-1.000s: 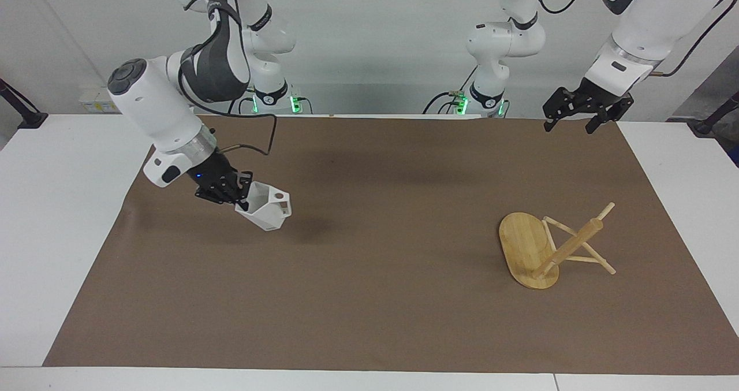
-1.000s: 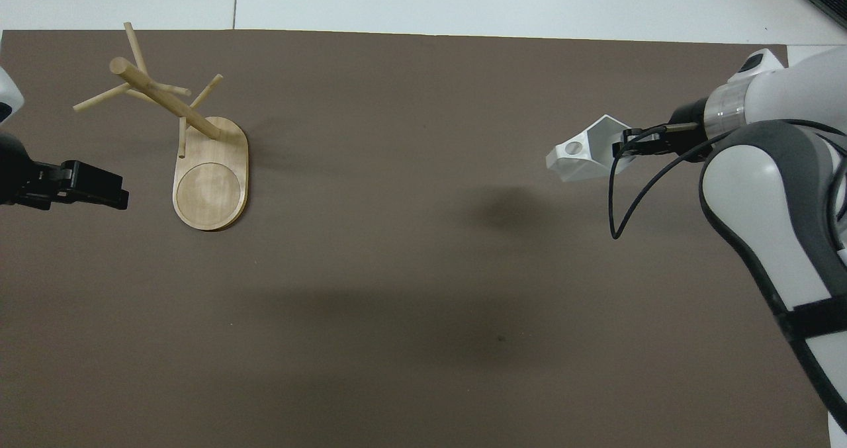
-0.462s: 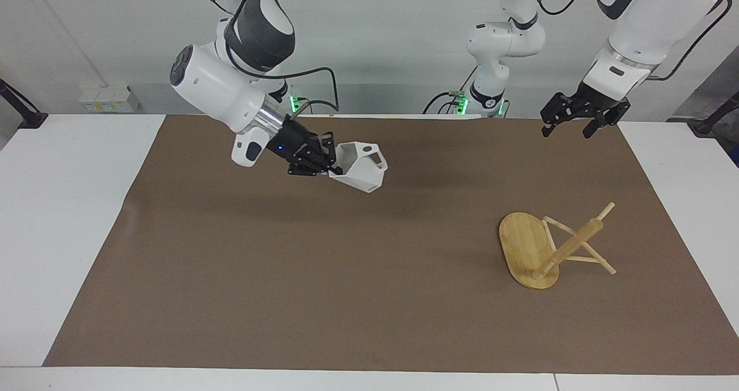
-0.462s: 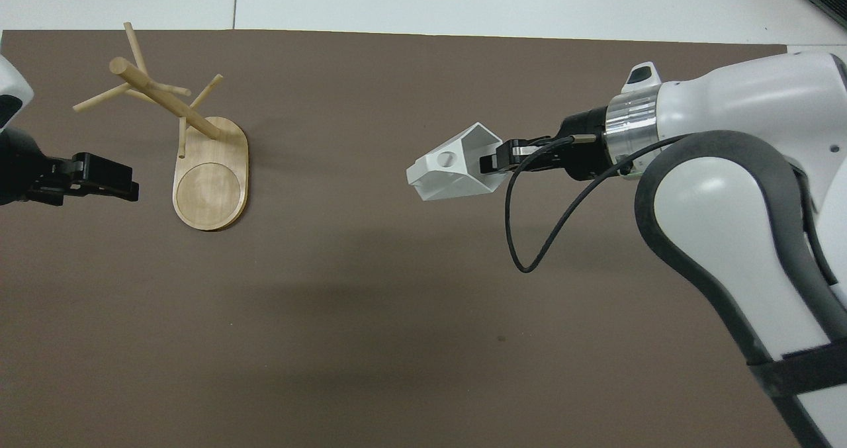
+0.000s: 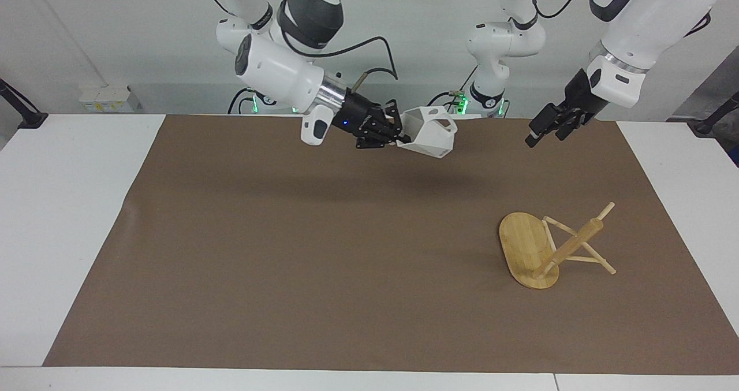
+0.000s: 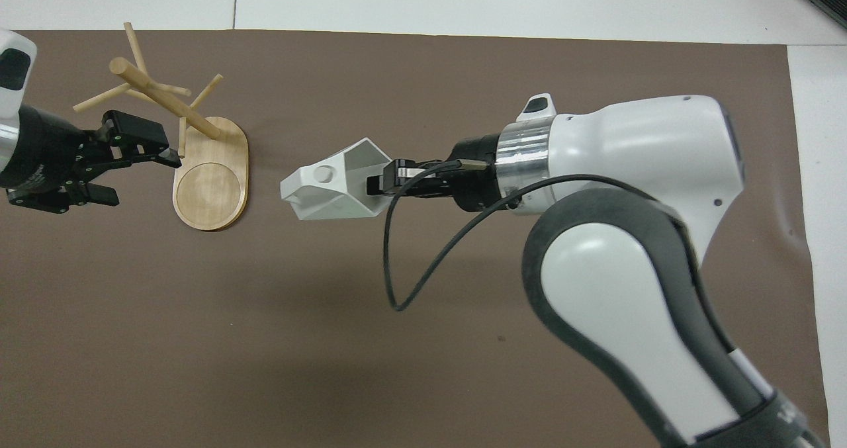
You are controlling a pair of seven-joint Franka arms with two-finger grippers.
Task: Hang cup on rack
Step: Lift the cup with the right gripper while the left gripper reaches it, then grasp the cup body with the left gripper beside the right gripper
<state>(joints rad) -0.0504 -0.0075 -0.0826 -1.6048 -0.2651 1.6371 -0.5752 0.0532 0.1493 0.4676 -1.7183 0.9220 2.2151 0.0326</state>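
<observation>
- right gripper (image 5: 398, 131) is up in the air over the middle of the brown mat (image 5: 288, 252), at the robots' end of it; fingers clamped on the rim wall of the cup (image 5: 430, 131).
- cup is fully off the table, tipped on its side. mouth faces up and toward the right arm, base points toward the left arm's end. handle with the round hole sits on the upper side, clear in the overhead view (image 6: 324, 175).
- overhead view: right gripper (image 6: 380, 182) has one finger inside the cup (image 6: 334, 186) mouth and one outside. black cable loops down from the wrist.
- cup is well apart from the rack (image 5: 548, 249); bare mat between them.
- rack stands on the mat toward the left arm's end, farther from the robots than the cup's shadow. oval base flat on the mat, post up, thin pegs angled outward, nothing on any peg.
- left gripper (image 5: 545, 128) is raised over the mat's edge at the robots' end, not touching the rack.
- overhead view: left gripper (image 6: 132, 163) fingers spread wide, holding nothing; it shows just beside the rack (image 6: 212, 170) base, tips overlapping a peg, and this view alone can't tell contact.
</observation>
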